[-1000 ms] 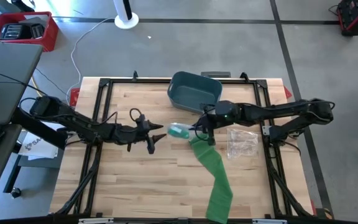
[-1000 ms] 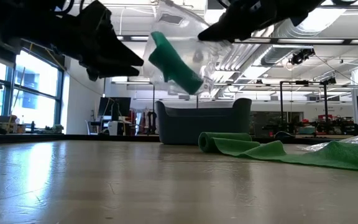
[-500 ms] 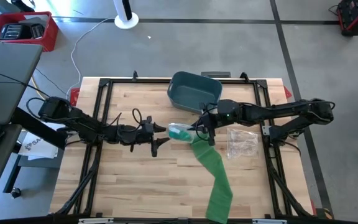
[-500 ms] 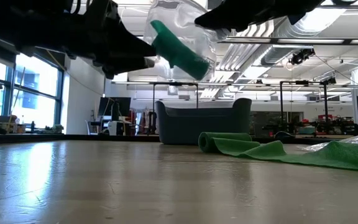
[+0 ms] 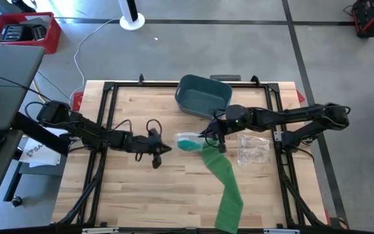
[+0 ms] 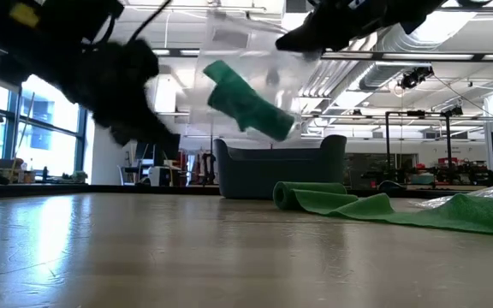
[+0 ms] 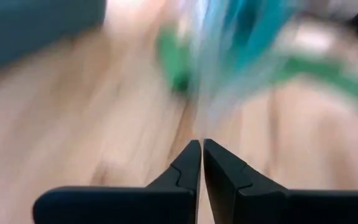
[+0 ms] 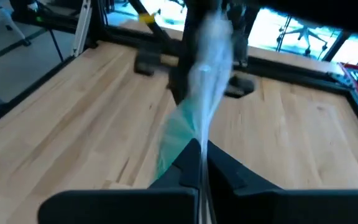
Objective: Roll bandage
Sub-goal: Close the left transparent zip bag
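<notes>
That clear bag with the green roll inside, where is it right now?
The clear bag hangs above the table's middle in the high view, pinched by the right end effector, just in front of the blue bin and beside the unrolled green bandage.

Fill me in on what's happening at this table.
The right gripper is shut on a clear plastic bag holding a green rolled bandage, lifted above the wooden table. The left gripper sits just beside the bag, fingers shut, holding nothing. A long green bandage strip lies unrolled on the table, near a dark teal bin and another empty clear bag.
</notes>
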Controlling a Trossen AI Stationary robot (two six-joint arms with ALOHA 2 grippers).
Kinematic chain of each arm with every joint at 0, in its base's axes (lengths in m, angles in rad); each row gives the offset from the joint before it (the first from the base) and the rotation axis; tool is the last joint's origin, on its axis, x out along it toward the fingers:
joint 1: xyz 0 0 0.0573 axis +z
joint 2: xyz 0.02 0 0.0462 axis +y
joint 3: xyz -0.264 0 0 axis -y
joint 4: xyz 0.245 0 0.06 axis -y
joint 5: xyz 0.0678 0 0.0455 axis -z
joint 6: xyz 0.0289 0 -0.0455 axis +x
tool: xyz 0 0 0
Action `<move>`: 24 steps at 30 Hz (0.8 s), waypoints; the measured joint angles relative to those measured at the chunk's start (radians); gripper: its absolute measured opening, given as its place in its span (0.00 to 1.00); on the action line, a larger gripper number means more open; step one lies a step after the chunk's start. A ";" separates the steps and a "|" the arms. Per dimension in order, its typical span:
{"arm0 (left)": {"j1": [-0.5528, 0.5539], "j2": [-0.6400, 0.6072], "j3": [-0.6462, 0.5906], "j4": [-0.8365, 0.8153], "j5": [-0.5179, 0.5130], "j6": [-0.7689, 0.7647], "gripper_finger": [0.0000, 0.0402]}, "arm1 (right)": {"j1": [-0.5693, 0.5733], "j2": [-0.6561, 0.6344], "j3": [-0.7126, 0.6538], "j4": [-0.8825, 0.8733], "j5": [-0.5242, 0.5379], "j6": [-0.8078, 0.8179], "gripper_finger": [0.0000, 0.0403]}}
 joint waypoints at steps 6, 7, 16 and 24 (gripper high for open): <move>-0.002 -0.077 0.003 -0.115 -0.001 -0.014 0.01 | 0.000 -0.001 0.000 -0.015 0.000 0.009 0.00; -0.002 -0.094 0.000 -0.146 0.002 -0.014 0.01 | 0.000 -0.001 0.000 -0.007 0.000 0.013 0.00; -0.002 -0.353 0.001 -0.343 -0.019 -0.041 0.18 | 0.000 -0.001 0.000 -0.025 0.002 0.025 0.00; -0.001 -0.390 0.002 0.032 -0.051 0.232 0.37 | -0.021 -0.001 0.000 -0.015 0.003 0.034 0.00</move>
